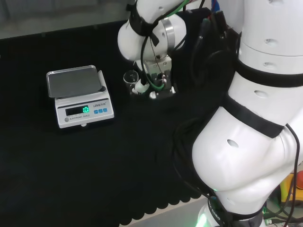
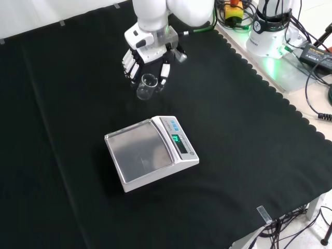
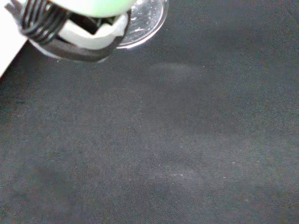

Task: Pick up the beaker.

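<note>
A small clear glass beaker (image 2: 147,86) is held in my hand, up off the black cloth just beyond the scale. My hand (image 2: 149,58) hangs right over it, pointing down. Its fingers (image 2: 130,64) come down on the beaker's left in the front view and the thumb (image 2: 164,74) on its right, fairly straight and not curled round the glass. In the head view the beaker (image 1: 130,78) shows just left of the hand (image 1: 154,84). The wrist view catches the beaker's round rim (image 3: 147,21) past a blurred part of the hand (image 3: 79,32).
A white electronic scale (image 2: 151,151) with a steel pan and a lit green display sits on the cloth in front of the beaker; in the head view the scale (image 1: 78,94) lies to the beaker's left. The arm's white links (image 1: 255,118) stand at the right.
</note>
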Controlling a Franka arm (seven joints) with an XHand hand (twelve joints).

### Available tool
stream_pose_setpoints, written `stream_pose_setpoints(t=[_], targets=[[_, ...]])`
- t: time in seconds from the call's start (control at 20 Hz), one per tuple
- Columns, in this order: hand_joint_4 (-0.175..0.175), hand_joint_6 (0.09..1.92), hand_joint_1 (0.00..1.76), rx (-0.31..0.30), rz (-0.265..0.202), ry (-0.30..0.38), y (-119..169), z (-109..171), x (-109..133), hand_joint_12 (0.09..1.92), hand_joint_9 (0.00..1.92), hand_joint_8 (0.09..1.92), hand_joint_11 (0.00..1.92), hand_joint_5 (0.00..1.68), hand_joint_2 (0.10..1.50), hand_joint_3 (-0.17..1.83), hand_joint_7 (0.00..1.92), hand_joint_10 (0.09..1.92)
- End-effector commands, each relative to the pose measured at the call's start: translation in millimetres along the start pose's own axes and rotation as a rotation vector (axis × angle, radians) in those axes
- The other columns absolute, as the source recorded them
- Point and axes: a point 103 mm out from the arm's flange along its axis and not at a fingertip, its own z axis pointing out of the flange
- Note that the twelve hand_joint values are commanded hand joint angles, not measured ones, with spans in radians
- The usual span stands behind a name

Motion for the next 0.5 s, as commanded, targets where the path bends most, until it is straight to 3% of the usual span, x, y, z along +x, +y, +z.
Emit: stream_pose_setpoints(t=[0.05, 0.2, 0.35, 0.5], targets=[[0.175, 0.92, 1.11, 0.150, -0.162, 0.100, -18.7, -108.5, -14.0, 1.28, 0.67, 0.88, 0.65, 1.18, 0.60, 0.85, 0.77, 0.73], [0.175, 0.93, 1.11, 0.189, -0.185, 0.129, -31.6, -136.8, -25.4, 1.29, 0.65, 0.88, 0.63, 1.18, 0.60, 0.86, 0.74, 0.74], [0.175, 0.93, 1.11, 0.203, -0.196, 0.111, -43.9, -165.5, -26.9, 1.29, 0.64, 0.88, 0.63, 1.18, 0.60, 0.86, 0.73, 0.74], [0.175, 0.93, 1.11, 0.184, -0.222, 0.090, -53.7, -191.1, -12.8, 1.29, 0.63, 0.89, 0.62, 1.18, 0.59, 0.86, 0.73, 0.75]])
